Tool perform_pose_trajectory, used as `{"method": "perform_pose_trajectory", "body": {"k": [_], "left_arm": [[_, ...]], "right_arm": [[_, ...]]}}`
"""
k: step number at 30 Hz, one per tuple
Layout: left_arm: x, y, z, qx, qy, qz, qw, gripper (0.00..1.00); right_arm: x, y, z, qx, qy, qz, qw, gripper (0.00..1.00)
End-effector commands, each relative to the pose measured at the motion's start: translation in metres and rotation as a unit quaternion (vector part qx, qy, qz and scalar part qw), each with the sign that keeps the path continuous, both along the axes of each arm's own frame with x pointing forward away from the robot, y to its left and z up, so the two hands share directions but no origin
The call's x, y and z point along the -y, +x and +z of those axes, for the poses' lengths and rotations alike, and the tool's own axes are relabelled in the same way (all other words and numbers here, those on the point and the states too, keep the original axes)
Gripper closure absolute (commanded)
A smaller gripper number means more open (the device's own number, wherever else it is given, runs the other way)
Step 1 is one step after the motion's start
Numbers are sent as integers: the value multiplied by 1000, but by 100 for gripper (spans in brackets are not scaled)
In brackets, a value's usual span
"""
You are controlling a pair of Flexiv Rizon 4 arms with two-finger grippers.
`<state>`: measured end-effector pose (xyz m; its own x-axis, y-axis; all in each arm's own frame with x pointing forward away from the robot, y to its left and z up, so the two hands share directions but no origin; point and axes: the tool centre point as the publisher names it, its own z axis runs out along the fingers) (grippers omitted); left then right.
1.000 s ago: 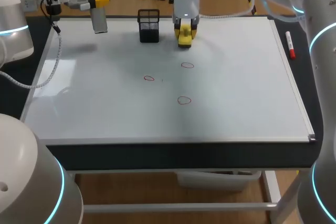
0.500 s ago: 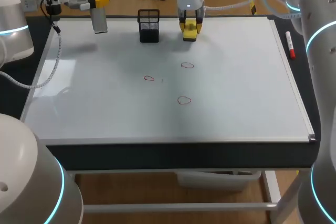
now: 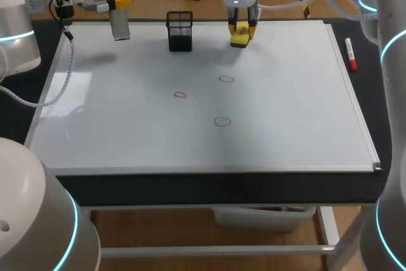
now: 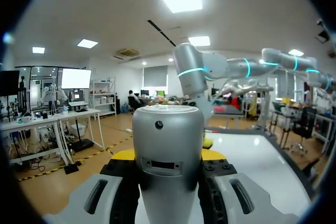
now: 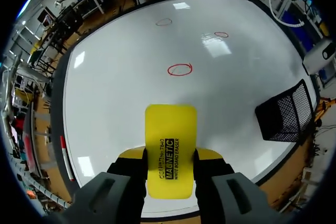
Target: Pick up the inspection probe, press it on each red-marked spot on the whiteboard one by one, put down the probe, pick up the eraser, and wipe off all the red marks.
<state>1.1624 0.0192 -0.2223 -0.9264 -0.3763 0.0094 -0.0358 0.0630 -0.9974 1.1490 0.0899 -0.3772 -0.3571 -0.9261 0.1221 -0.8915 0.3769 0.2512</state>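
In the head view, the yellow eraser (image 3: pixel 240 40) is seen gripped in the right pincer (image 3: pixel 241 33) and has been carried back and to the right, away from the three red marks (image 3: pixel 226 79) on the whiteboard (image 3: pixel 285 106), so no wiping has been started. In the left wrist view, the silver probe (image 4: pixel 167 166) is seen clamped in the left pincer (image 4: pixel 168 156), so it has not been put down. In the right wrist view, the eraser is shown over the whiteboard with the red marks ahead of it, none rubbed out.
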Motion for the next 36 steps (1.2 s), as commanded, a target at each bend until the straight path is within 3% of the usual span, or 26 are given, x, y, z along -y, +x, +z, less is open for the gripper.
{"method": "perform_pose_trajectory", "body": {"k": [1, 10, 20, 27, 36], "left_arm": [[0, -1, 1, 1, 0, 1, 1000, 100], [0, -1, 1, 1, 0, 1, 1000, 100], [0, -1, 1, 1, 0, 1, 1000, 100], [0, -1, 1, 1, 0, 1, 1000, 100], [0, -1, 1, 1, 0, 1, 1000, 100]], "right_arm": [[21, -33, 18, 82, -16, -3, 997, 100], [49, -62, 22, 97, -36, -43, 994, 100], [80, -92, 25, 120, -95, -91, 984, 100], [100, -105, 25, 132, -123, -131, 975, 100], [123, -114, 21, 131, -119, -171, 969, 100]]}}
